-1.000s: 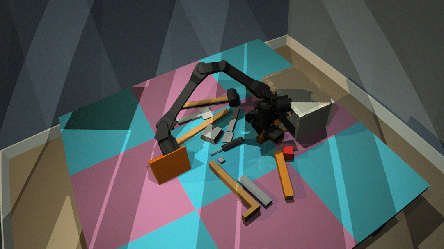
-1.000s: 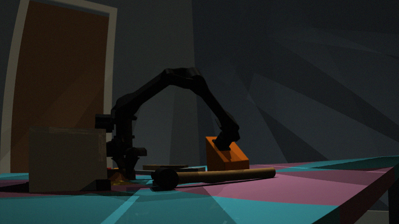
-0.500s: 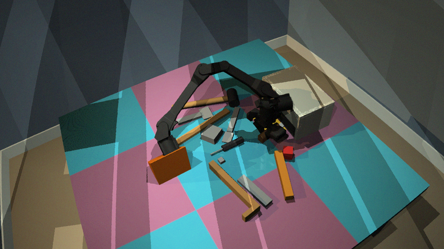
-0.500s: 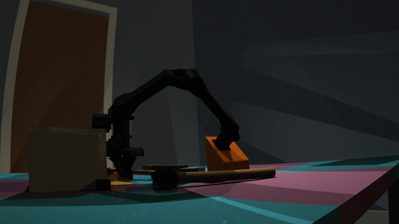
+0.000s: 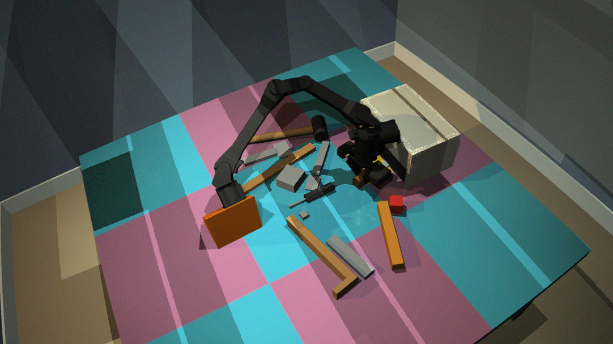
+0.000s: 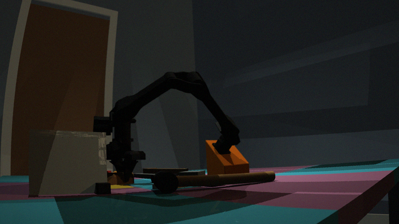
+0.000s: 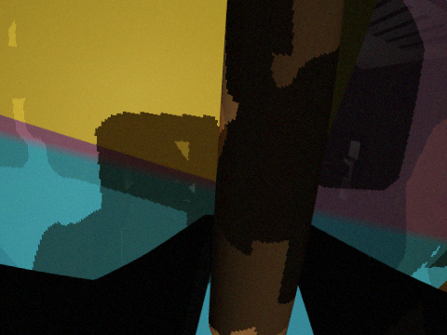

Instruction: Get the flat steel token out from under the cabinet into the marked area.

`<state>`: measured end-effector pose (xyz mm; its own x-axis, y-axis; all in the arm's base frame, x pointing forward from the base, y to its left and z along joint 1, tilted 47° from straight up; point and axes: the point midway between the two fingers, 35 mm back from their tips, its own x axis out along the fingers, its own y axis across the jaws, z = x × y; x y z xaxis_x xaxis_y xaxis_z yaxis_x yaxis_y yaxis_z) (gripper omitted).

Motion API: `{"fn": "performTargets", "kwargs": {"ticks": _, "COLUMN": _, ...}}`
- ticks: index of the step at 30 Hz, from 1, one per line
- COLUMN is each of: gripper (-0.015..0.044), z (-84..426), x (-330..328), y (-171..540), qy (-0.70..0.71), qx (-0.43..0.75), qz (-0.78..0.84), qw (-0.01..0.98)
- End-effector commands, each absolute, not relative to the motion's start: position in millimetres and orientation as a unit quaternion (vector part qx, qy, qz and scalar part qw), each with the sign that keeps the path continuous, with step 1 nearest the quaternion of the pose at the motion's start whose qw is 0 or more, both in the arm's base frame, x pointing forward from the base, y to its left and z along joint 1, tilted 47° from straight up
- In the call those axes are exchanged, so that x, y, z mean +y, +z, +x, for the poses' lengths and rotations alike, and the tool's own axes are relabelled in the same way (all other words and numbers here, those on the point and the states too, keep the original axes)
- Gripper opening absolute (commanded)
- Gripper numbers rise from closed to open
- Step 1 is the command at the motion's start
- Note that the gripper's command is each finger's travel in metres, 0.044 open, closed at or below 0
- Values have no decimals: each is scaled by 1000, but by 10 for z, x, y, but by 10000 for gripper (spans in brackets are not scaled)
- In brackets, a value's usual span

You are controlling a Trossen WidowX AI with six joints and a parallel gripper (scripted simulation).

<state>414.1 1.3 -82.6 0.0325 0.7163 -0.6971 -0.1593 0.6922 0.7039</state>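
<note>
The cream cabinet [image 5: 432, 158] [image 6: 66, 161] stands at the table's back right. The flat yellow marked area [image 7: 93, 70] [image 6: 120, 186] lies in front of it, largely hidden by my hand in the top view. My gripper [image 7: 252, 229] [image 6: 127, 179] is low over the table before the cabinet, shut on a round wooden rod. The rod [image 7: 270, 163] [image 5: 358, 180] runs up through the wrist view and across the marked area's right part. Its far end is out of that view, and I cannot tell what it bears. I can see the steel token in the top view.
A red cube [image 5: 395, 203] and an orange bar [image 5: 390, 235] lie right of my hand. A black-headed mallet [image 5: 320, 128] [image 6: 165, 182], a screwdriver [image 5: 319, 193], a grey block [image 5: 290, 178] and an L-shaped wooden stick [image 5: 316, 246] lie left and front. A black block [image 6: 102, 188] is at the cabinet's foot.
</note>
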Motion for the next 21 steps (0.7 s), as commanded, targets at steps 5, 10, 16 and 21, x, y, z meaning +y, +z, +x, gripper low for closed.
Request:
{"fn": "performTargets", "kwargs": {"ticks": 5, "gripper": 0, "z": 4129, "x": 43, "y": -809, "qy": 325, "qx": 614, "qz": 226, "qw": 683}}
{"fn": "performTargets", "kwargs": {"ticks": 10, "gripper": 0, "z": 4085, "x": 36, "y": -820, "qy": 325, "qx": 614, "qz": 226, "qw": 683}}
{"fn": "performTargets", "kwargs": {"ticks": 16, "gripper": 0, "z": 4031, "x": 29, "y": -832, "qy": 325, "qx": 614, "qz": 226, "qw": 683}}
{"fn": "performTargets", "kwargs": {"ticks": 21, "gripper": 0, "z": 3986, "x": 23, "y": -841, "qy": 325, "qx": 614, "qz": 226, "qw": 683}}
